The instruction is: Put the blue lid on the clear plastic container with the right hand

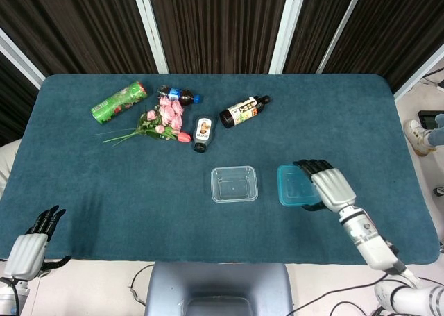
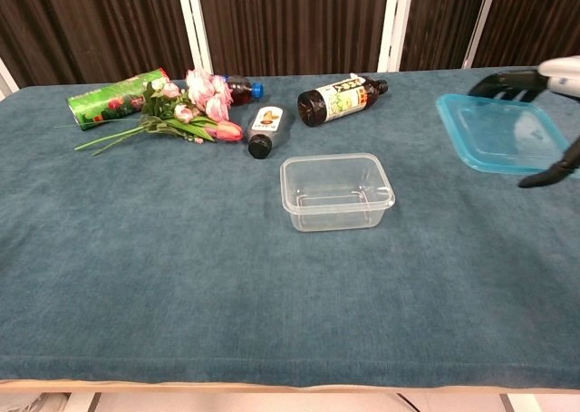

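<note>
The clear plastic container [image 1: 234, 183] [image 2: 336, 191] stands open and empty near the table's middle. My right hand [image 1: 328, 186] [image 2: 547, 95] holds the blue lid [image 1: 292, 186] [image 2: 501, 134] up in the air, just right of the container, with fingers over its far edge and the thumb under its near edge. The lid is roughly level. My left hand [image 1: 29, 243] hangs off the table's near left corner, fingers straight and together, holding nothing; the chest view does not show it.
At the back left lie a green can [image 1: 118, 101] [image 2: 117, 97], a bunch of pink flowers [image 1: 159, 120] [image 2: 186, 110], a blue-capped bottle [image 1: 178, 94] and one dark bottle; another dark bottle lies at the back middle. The table edge [image 1: 222, 262] runs close in front.
</note>
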Controlling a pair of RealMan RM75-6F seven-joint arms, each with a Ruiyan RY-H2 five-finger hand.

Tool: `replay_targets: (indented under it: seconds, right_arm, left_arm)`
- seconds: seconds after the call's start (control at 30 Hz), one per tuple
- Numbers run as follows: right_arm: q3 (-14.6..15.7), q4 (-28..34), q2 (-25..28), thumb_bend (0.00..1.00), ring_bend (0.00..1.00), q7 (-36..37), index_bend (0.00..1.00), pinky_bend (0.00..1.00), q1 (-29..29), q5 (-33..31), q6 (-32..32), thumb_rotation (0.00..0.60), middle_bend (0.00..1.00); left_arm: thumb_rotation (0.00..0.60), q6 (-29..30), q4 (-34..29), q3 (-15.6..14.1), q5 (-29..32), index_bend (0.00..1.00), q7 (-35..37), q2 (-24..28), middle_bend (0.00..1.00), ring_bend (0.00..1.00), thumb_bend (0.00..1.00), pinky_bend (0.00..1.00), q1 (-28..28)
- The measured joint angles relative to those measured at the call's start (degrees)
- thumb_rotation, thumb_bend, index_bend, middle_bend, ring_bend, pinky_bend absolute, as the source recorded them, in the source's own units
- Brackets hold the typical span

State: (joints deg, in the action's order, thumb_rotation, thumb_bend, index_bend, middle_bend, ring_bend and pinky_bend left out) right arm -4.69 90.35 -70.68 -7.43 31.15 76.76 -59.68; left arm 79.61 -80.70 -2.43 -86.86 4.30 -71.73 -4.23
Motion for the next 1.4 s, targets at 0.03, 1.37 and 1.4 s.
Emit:
replay_targets:
  seconds: [0.03, 1.37, 1.4]
  right_arm:
    - [-0.5, 0.1, -0.2, 0.4, 0.74, -0.2, 0.68, 0.75, 0.7, -0.2, 0.8, 0.6, 0.61]
    - [-5.9, -6.9, -15.5, 0.39, 0.67, -4.0, 0.59, 0.68, 14.8, -10.4, 14.5, 0.6, 0.61]
    - [-6.0, -7.1, -15.7, 0.39, 0.67, -4.1, 0.59, 0.68, 14.9, -10.5, 14.5, 0.6, 0.61]
  left_arm:
    - [0.6, 0.0, 0.0, 0.0, 0.0, 0.09, 0.1, 0.0, 0.0, 0.0, 0.48, 0.33, 0.0]
    - [0.6, -1.2, 1.1, -0.5, 0.2, 0.1, 1.8, -0.2, 0.0, 0.0, 0.49, 0.33, -0.2]
    - [0.6, -1.2, 1.2, -0.5, 0.2, 0.1, 1.8, -0.2, 0.0, 0.0, 0.49, 0.33, -0.2]
